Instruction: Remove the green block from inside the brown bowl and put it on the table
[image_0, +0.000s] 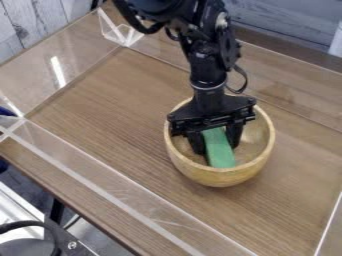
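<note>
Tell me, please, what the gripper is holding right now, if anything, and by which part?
The gripper is shut on the green block inside the brown bowl, gripping it near its upper, far end.

Block (219, 149): solid matte green. Bowl (197, 167): light tan wood, faint grain. Table (107, 105): brown, streaked wood-grain. Walls (80, 185): clear, with white glints along the edges. Arm (203, 55) and gripper (211, 125): black.

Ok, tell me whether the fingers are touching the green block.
Touching. The camera view shows the gripper lowered into the brown bowl, with its fingers closed against the upper end of the green block.
</note>
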